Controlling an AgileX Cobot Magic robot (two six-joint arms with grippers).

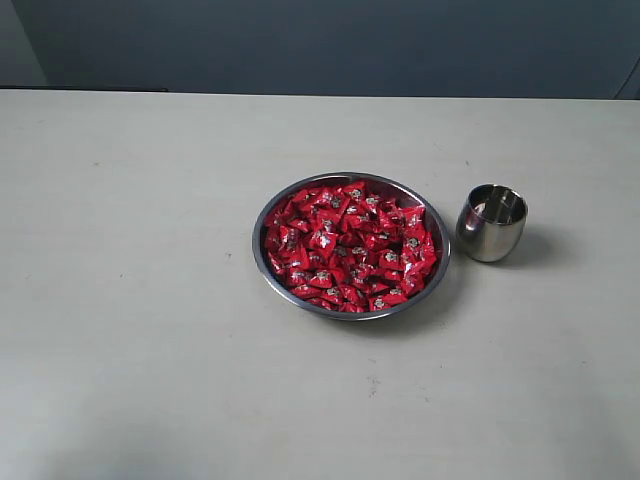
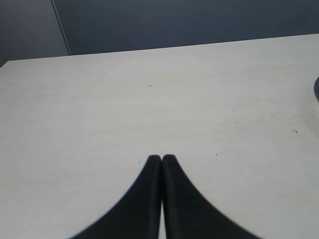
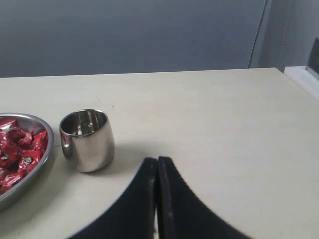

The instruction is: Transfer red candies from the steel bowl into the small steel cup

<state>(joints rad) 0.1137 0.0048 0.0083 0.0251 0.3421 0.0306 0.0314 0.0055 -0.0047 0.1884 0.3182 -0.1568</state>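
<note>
The steel bowl (image 1: 262, 262) sits mid-table, heaped with red candies (image 1: 350, 245). Just right of it stands the small steel cup (image 1: 491, 223), which looks empty inside. The right wrist view shows the cup (image 3: 87, 140) beside the bowl's rim (image 3: 44, 154) and some candies (image 3: 20, 149). My right gripper (image 3: 157, 160) is shut with nothing in it, well above the table and a short way from the cup. My left gripper (image 2: 161, 158) is shut too, empty, over bare table. Neither gripper shows in the exterior view.
A pale tabletop (image 1: 130, 300) stretches around the bowl and cup. A dark blue-grey wall (image 1: 330, 40) runs behind the table's far edge. A dark sliver (image 2: 316, 89) shows at the edge of the left wrist view.
</note>
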